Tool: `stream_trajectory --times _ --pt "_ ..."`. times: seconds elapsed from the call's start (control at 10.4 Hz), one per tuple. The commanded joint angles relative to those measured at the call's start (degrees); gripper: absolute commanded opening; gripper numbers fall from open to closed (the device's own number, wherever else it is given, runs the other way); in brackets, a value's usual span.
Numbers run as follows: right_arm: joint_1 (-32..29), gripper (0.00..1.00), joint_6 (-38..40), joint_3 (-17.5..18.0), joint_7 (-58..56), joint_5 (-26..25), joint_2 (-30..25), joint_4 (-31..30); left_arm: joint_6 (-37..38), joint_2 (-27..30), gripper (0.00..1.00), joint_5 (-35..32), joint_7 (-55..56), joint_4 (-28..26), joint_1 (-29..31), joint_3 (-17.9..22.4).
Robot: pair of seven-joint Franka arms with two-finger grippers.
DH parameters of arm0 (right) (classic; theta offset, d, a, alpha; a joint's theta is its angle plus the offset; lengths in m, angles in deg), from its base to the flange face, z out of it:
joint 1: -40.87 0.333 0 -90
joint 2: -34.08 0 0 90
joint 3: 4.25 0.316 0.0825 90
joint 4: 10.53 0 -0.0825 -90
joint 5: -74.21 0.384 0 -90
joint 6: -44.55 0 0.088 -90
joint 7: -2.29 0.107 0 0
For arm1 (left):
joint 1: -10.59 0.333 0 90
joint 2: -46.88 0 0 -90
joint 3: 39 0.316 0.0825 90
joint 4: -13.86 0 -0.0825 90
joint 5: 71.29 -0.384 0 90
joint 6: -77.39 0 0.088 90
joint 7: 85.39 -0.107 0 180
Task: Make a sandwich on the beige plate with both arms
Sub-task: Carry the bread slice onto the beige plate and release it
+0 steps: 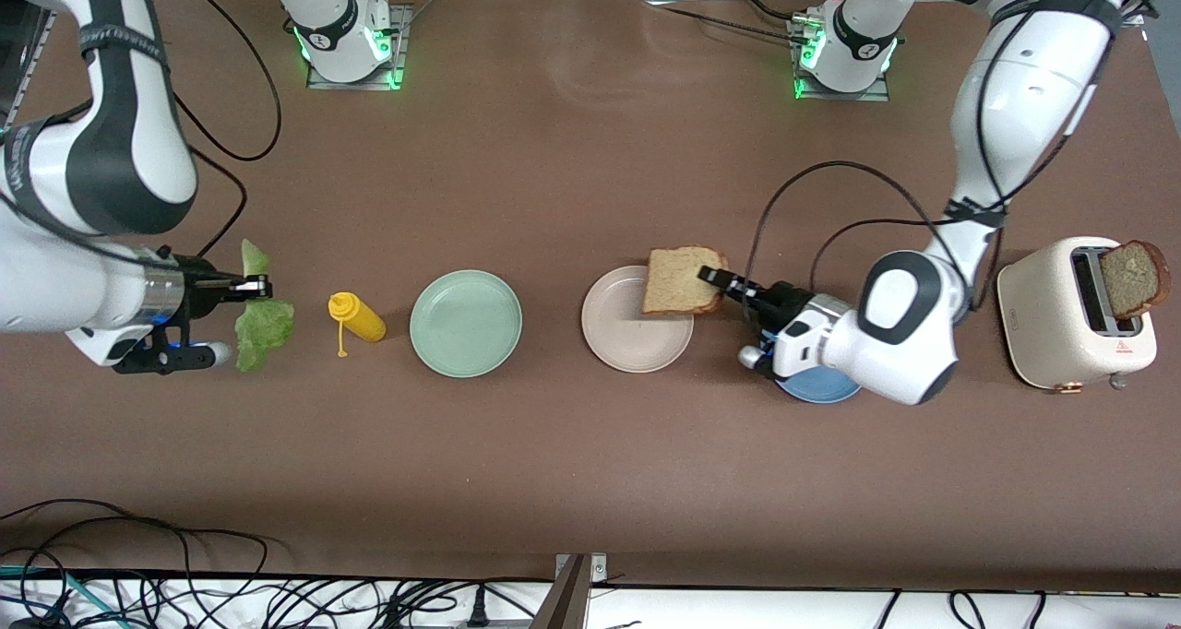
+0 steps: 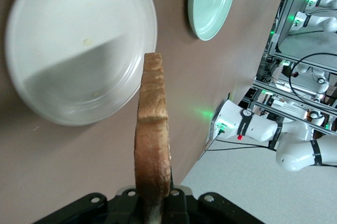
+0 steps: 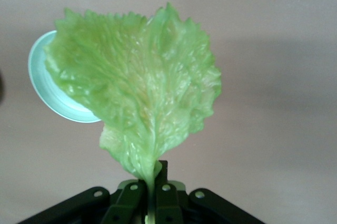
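Left gripper (image 1: 712, 276) pinching bread (image 1: 680, 280) over plate (image 1: 616, 336), right gripper (image 1: 261, 287) pinching lettuce (image 1: 263, 326): probably best lowering flat, releasing gently.

Matt brown table (image 1: 572, 177); smooth glossy plates, beige (image 1: 627, 343) & mint (image 1: 466, 323); rough porous bread (image 1: 681, 280); waxy ruffled lettuce (image 3: 142, 103).

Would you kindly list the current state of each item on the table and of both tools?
Left tool: shut on square brown bread slice, held over round beige plate.
Beige plate: bare.
Right tool: shut on ruffled green lettuce leaf, dangling above the table.
Round mint-green plate: bare.
Yellow squeeze bottle: standing upright.
Cream toaster: a second bread slice sticks up from its slot.
Blue plate: mostly hidden under the left arm.
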Motion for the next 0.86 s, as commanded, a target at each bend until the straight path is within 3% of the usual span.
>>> stream_trajectory --times 0.0,0.29,0.38,0.48,0.77 --pt "4.1 0.00 0.7 -0.1 6.5 -1.2 -0.7 0.5 -6.3 -4.6 0.00 2.3 -3.7 2.2 -2.9 0.4" --pt "8.1 0.00 -1.0 -0.1 13.3 -1.1 -0.6 0.9 -11.2 -7.9 0.00 2.1 -8.3 2.2 -3.7 0.8" --pt "9.2 0.00 -2.7 -0.1 15.5 -1.1 -0.2 0.8 -11.6 -8.0 0.27 2.0 -9.1 2.2 -4.3 0.8" --pt "10.4 0.00 -4.0 -0.1 17.9 -1.1 0.1 0.8 -11.7 -8.0 0.99 1.8 -9.6 2.2 -4.4 0.8" --pt "12.3 0.00 -6.8 -0.1 22.7 -1.1 0.8 0.7 -11.6 -6.3 1.00 -1.1 -13.8 2.8 -3.4 2.2"
